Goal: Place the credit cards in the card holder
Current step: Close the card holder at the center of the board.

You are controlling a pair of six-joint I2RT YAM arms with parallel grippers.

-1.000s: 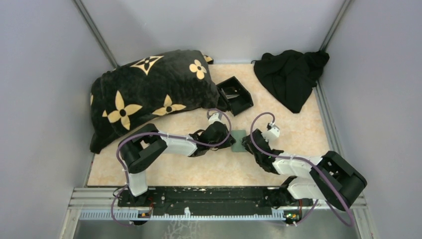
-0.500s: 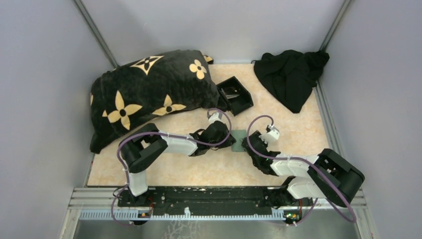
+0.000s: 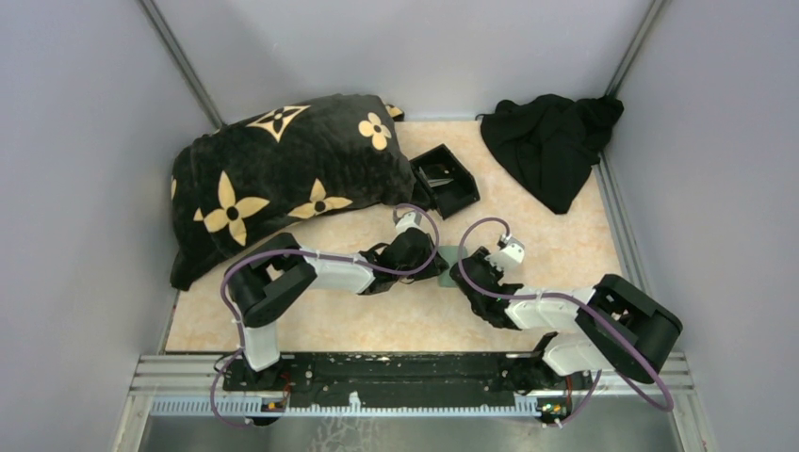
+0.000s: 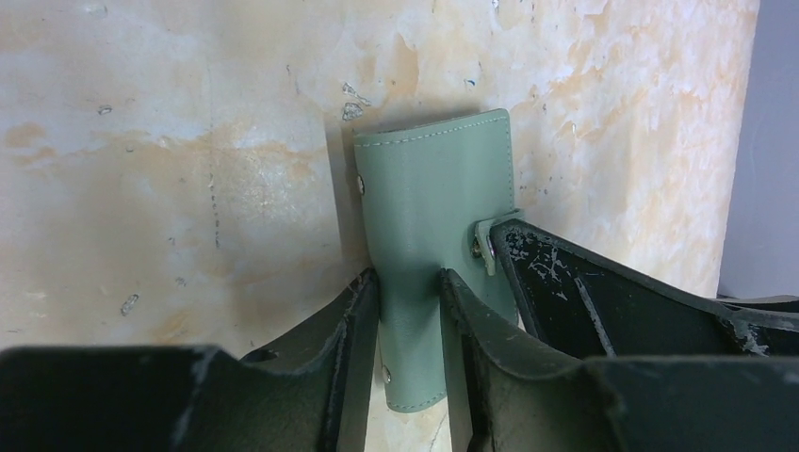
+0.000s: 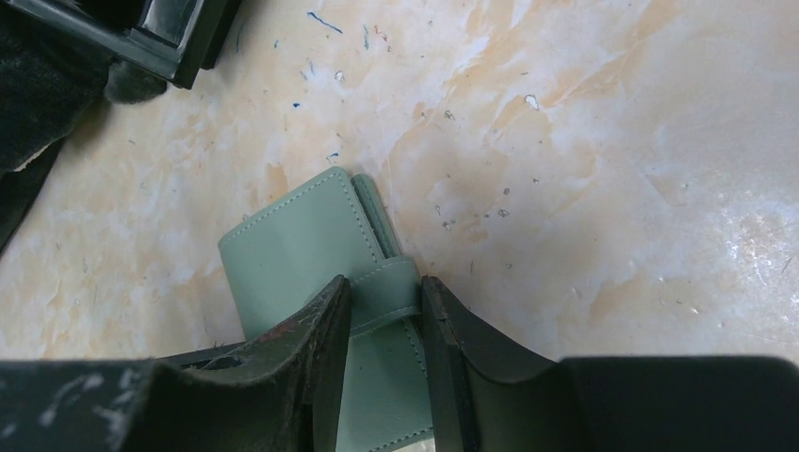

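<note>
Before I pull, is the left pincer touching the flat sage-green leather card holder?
Touching. The left wrist view shows the left pincer pinching the card holder from both sides.

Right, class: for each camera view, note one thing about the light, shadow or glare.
Left wrist view: the card holder throws a dark shadow to its left on the table. Right wrist view: pale glare on the table at lower right. Top view: soft, even light throughout.

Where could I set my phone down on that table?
Bare tabletop: between the black box and the black cloth; below that cloth, past the right arm; the near strip along the rail. Crowded: the middle, where left claw and right claw grip the card holder; the pillow fills the left.
</note>
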